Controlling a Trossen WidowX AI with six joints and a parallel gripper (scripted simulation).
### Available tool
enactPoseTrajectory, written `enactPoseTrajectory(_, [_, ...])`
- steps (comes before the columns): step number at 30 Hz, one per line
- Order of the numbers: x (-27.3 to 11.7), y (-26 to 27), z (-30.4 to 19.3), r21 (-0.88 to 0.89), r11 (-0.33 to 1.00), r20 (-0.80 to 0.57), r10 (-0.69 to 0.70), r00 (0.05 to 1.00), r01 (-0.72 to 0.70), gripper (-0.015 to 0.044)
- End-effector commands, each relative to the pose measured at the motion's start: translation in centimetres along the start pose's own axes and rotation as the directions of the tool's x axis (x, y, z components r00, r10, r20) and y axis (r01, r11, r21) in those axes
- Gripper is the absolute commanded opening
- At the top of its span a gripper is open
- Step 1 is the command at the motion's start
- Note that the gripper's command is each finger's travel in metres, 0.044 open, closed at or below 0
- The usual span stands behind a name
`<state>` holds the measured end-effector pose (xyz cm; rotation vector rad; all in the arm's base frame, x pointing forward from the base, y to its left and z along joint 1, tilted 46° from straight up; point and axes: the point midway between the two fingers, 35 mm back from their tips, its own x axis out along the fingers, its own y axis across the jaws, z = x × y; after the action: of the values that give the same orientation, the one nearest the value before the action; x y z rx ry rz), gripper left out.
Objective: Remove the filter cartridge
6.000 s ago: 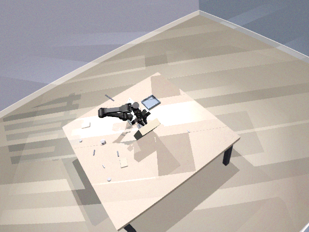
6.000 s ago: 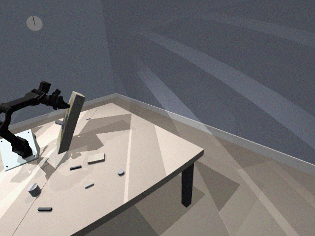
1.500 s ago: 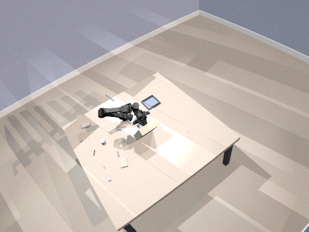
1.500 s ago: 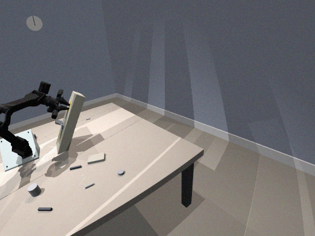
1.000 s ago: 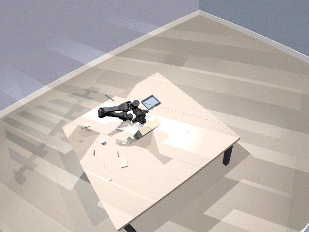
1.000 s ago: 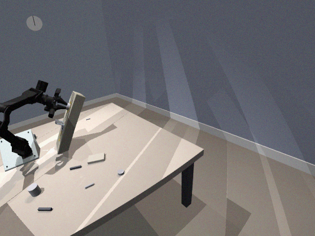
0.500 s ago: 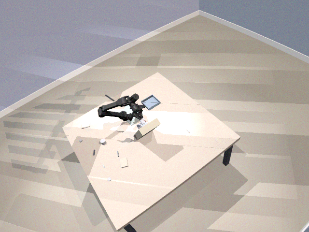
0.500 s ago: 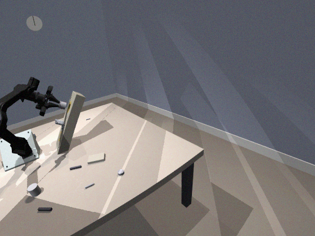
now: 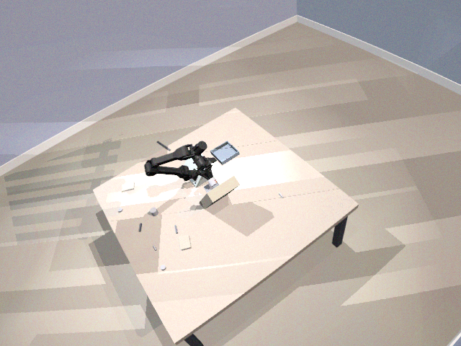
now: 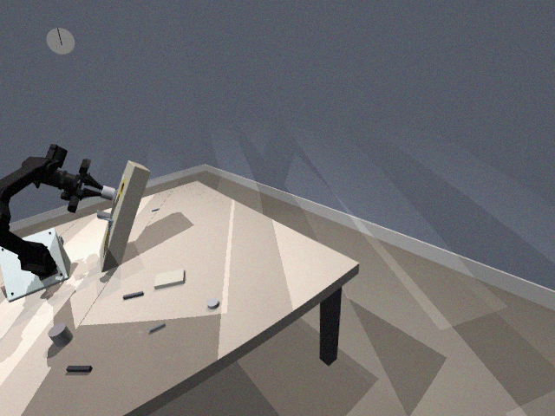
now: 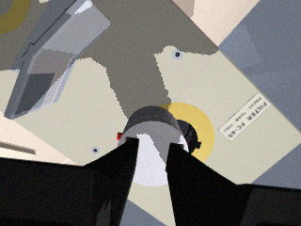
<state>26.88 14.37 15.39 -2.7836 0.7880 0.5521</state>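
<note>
The filter cartridge (image 9: 212, 182) (image 10: 108, 192) (image 11: 150, 171) is a pale round cylinder with a darker side and small red marks. It is out of its hole (image 11: 190, 136), in front of the upright service panel (image 9: 223, 191) (image 10: 128, 215) (image 11: 212, 85). A yellow ring (image 11: 207, 124) surrounds the dark, open hole. My gripper (image 10: 102, 191) (image 11: 152, 146) is shut on the cartridge, with its fingertips in the face slots. The fingers hide part of that face. The blue-grey tray (image 9: 231, 158) lies on the table, apart from the panel, and looks empty.
A grey handle (image 10: 104, 215) (image 11: 71, 52) sticks out of the panel near the cartridge. A grey cylinder (image 9: 153, 211) (image 10: 60, 334), a flat pale block (image 9: 184, 241) (image 10: 169, 278) and several small bars and discs lie on the table (image 9: 238, 268).
</note>
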Motion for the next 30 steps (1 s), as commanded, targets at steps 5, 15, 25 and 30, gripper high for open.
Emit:
enactPoseTrajectory(5, [0.3, 2.3, 1.4, 0.007, 1.000, -0.006, -0.003, 1.000, 0.003, 0.0000])
enactPoseTrajectory(15, [0.5, 3.4, 2.2, -0.004, 1.000, 0.000, 0.002, 1.000, -0.002, 0.0053])
enactPoseTrajectory(25, [0.5, 3.4, 2.2, -0.004, 1.000, 0.000, 0.002, 1.000, -0.002, 0.0105])
enactPoseTrajectory(30, [0.6, 3.9, 2.4, 0.007, 1.000, -0.006, -0.002, 1.000, 0.002, 0.0105])
